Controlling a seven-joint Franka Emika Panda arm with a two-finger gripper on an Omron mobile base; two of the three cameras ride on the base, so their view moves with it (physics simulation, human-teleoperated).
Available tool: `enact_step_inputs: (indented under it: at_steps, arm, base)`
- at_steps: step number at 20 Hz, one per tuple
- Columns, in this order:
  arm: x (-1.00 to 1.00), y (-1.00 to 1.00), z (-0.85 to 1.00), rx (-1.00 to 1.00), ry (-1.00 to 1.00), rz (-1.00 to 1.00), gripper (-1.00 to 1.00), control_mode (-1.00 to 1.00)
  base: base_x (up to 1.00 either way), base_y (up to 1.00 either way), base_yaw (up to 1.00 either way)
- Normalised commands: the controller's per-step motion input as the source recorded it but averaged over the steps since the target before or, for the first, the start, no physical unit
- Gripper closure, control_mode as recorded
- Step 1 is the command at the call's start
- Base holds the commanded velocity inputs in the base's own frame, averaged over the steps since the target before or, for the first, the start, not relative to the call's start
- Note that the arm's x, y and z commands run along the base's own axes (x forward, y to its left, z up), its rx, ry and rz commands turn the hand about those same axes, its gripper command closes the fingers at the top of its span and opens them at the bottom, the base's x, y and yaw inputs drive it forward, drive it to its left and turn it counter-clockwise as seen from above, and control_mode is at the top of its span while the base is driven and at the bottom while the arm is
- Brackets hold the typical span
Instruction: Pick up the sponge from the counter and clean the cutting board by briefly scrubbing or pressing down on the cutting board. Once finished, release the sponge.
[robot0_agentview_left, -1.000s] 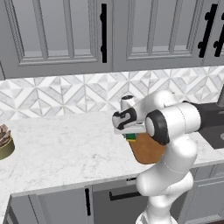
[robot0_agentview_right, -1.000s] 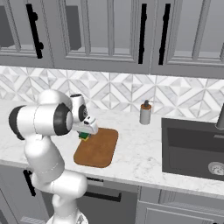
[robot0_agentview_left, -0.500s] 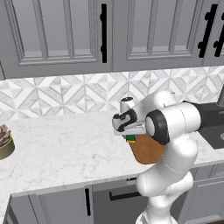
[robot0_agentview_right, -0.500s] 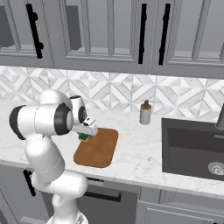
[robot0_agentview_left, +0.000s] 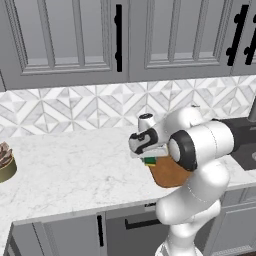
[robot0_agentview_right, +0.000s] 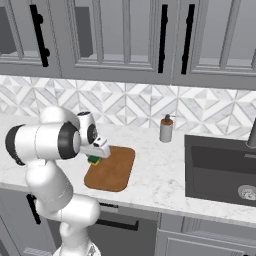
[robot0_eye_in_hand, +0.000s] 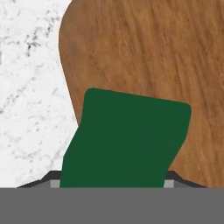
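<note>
Claw (robot0_agentview_right: 95, 157) gripped the sponge (robot0_eye_in_hand: 124, 140) tight, poised over the cutting board's (robot0_agentview_right: 112, 170) left edge near the tabletop (robot0_agentview_left: 70, 160).

Dark green sponge (robot0_eye_in_hand: 127, 140), brown wood-grained cutting board (robot0_eye_in_hand: 157, 52), white grey-veined marble counter (robot0_eye_in_hand: 26, 87).

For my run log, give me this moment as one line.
hand: shut on sponge | sponge: over board's left edge | contact with board: cannot tell | release: not yet

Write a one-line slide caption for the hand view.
Hand view: dark green sponge held in the claw, poised over the edge of the wooden cutting board, white marble counter alongside.
</note>
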Motion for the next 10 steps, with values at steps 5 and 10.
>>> enact_step_inputs:
  at_steps: [5,10]
  arm:
    - [-0.41,0.00,-0.19,0.00,0.00,0.00,1.00,-1.00]
    - [-0.49,0.00,-0.18,0.00,0.00,0.01,1.00,-1.00]
  base:
    - [0.00,0.00,0.00]
    - [0.00,0.00,0.00]
